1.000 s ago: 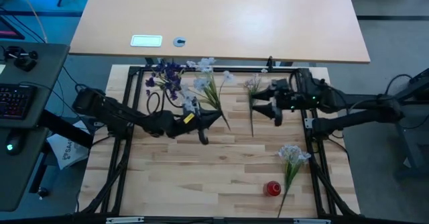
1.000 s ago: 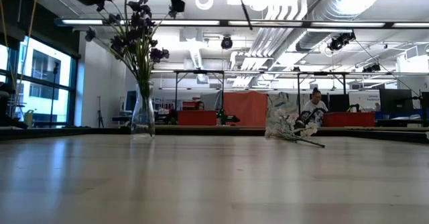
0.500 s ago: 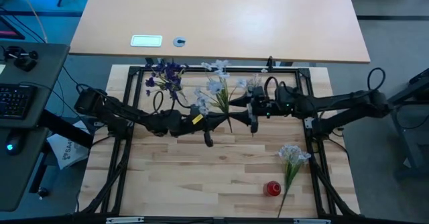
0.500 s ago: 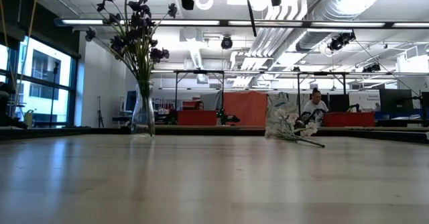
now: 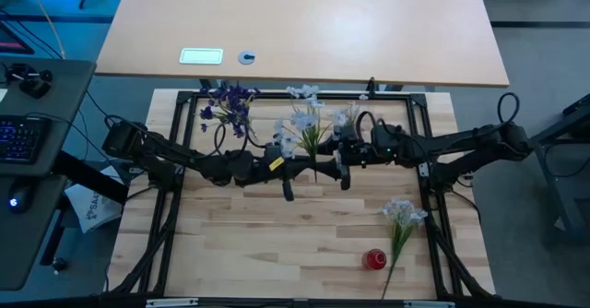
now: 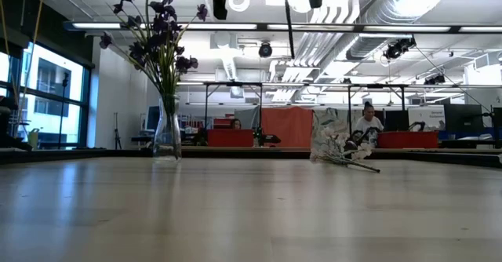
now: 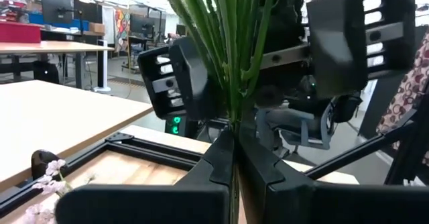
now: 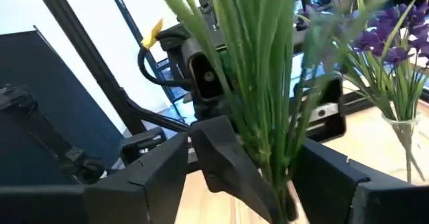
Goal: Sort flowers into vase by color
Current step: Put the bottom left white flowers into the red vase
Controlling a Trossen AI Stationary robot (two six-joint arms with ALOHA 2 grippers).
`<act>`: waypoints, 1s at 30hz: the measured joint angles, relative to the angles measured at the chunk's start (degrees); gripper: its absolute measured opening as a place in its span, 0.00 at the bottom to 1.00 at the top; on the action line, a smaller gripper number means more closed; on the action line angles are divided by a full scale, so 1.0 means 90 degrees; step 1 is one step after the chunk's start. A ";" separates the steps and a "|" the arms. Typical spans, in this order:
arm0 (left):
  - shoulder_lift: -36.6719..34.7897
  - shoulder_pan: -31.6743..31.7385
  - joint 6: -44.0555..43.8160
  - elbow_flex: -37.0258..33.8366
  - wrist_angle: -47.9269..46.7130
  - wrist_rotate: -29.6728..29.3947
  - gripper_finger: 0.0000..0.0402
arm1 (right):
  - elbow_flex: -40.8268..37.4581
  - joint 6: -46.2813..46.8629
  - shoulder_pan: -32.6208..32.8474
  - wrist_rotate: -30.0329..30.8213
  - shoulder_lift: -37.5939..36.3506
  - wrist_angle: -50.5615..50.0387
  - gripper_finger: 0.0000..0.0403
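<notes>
**Pale spray held between two grippers near the far edge**

Far left corner: glass vase (image 6: 167, 135) with purple flowers (image 5: 229, 105), stems down in the glass, blooms spread above.

Just right of that, toward the middle of the far edge: left gripper (image 5: 312, 167) pinched shut on the green stems of a pale spray (image 5: 304, 124); fingertips (image 7: 258, 167) pressed together around the stalks, blooms out of the wrist view. Directly facing it: right gripper (image 5: 339, 163), fingers (image 8: 154, 174) spread wide on either side of the same stems, not visibly touching them. Both grippers cut off at the top of the low view.

Near right corner: second pale spray (image 5: 403, 218) lying flat, stem end running off the table edge; small red object (image 5: 373, 258) beside it, too small to identify.
</notes>
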 joint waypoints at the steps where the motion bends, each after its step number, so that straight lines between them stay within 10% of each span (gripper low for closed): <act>1: 0.0000 -0.0002 0.0002 0.0000 0.0002 -0.0005 0.00 | 0.0000 -0.0014 -0.0002 0.0017 0.0002 -0.0033 0.55; 15: -0.0002 -0.0022 0.0002 -0.0002 -0.0061 0.0015 0.00 | 0.0000 -0.0235 -0.0020 0.0031 -0.0055 -0.0281 0.03; 30: -0.1592 -0.0220 -0.1169 -0.0069 -0.4013 -0.0438 0.34 | 0.0000 -0.0175 -0.0144 -0.0124 -0.2127 -0.3040 0.01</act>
